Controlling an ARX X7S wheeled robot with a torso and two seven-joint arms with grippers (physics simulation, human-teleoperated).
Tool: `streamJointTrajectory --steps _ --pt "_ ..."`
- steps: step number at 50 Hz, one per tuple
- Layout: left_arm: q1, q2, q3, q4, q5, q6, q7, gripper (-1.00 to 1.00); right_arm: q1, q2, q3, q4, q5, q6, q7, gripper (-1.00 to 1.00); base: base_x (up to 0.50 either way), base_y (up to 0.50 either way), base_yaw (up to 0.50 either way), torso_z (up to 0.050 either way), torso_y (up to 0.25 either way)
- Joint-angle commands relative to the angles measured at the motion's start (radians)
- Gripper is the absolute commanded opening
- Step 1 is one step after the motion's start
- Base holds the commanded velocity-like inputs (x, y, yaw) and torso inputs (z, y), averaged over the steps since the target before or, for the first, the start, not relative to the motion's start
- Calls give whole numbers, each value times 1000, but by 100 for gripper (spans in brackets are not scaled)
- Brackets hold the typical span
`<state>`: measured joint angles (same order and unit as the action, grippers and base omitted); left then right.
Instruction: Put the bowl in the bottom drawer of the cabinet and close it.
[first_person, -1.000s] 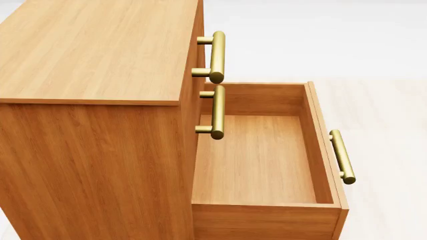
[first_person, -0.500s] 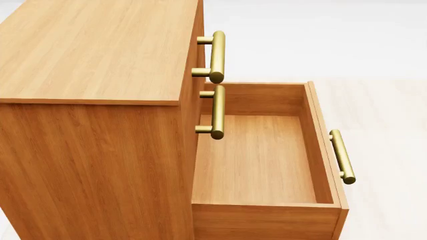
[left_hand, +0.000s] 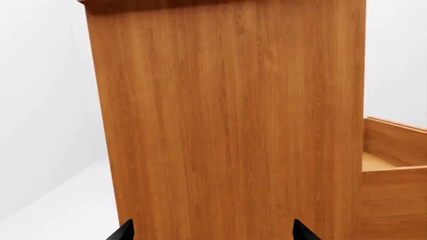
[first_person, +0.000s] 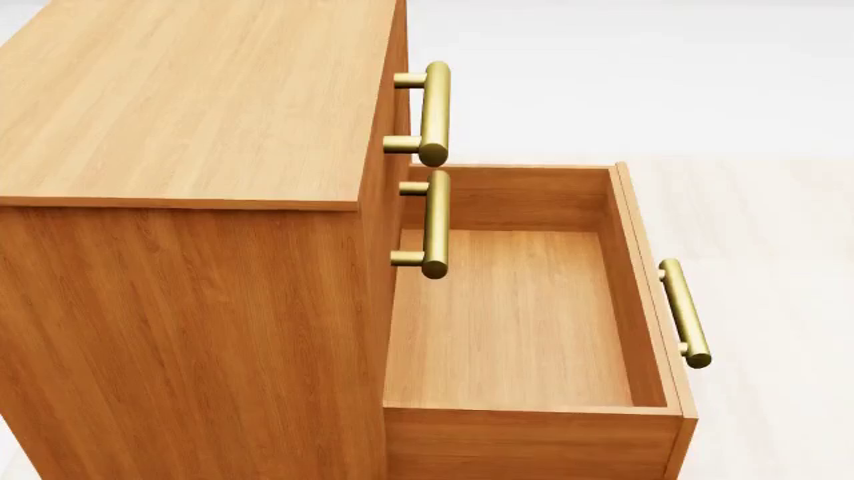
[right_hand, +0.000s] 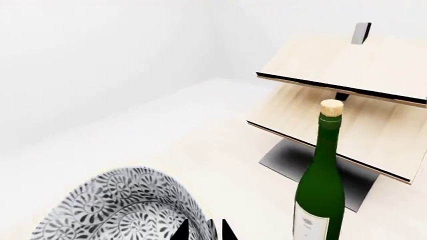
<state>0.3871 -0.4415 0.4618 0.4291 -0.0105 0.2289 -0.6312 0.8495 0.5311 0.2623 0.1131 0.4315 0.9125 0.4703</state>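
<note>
The left gripper (left_hand: 212, 232) faced the cabinet (left_hand: 227, 115) side panel, tips spread wide and empty. The right gripper (right_hand: 203, 231) pinched the rim of the bowl (right_hand: 123, 207), its tips close together, near a green bottle (right_hand: 319, 185) and a pale rack (right_hand: 347, 100). The bottom drawer (first_person: 514, 330) stood pulled out, nothing inside. Neither arm appeared in the head view; the bowl was wholly outside that frame.
</note>
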Motion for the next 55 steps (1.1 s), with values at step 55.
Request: streamJointTrajectory --steps 55 --pt "-10 -9 10 -18 -12 21 -13 100 728 -312 -450 1194 -264 -513 -237 -100 0 0 0 0 0"
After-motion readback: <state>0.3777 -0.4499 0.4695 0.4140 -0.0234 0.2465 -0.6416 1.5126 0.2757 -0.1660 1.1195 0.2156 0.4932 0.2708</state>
